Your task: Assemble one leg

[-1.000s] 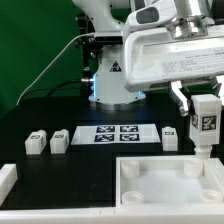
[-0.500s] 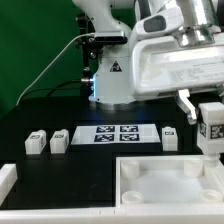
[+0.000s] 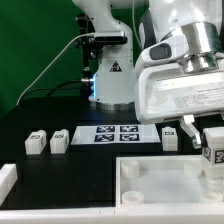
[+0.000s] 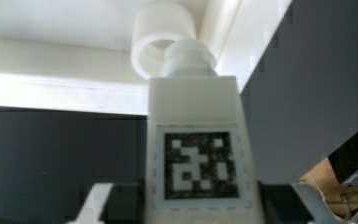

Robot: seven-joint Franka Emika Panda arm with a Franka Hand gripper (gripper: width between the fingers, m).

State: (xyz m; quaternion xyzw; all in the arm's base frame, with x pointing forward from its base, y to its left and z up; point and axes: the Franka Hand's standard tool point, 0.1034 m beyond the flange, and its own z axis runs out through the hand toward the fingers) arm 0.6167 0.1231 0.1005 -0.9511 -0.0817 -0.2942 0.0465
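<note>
The gripper (image 3: 212, 132) is closed to the width of the leg (image 3: 214, 150) and clamps it upright between its two fingers; in the wrist view a grey finger (image 4: 101, 205) shows on one side of the block and a darker one on the other. The leg (image 4: 194, 130) is a smooth white plastic cuboid with a rounded cylindrical stub at its far end and a black-and-white square tag (image 4: 197, 170) on its flat face. In the exterior view it hangs at the exterior view's right, its lower end in front of the far right corner of the tray-like part (image 3: 150, 165), a large white square piece with raised walls and recessed corners; contact between the two cannot be determined. Behind the tray-like part, the thin flat marker board (image 3: 120, 133) lies on the matt black table (image 3: 40, 115). One spare leg (image 3: 169, 138) lies just beside the board toward the exterior view's right, and two others (image 3: 37, 143) (image 3: 60, 141) lie toward its left.
</note>
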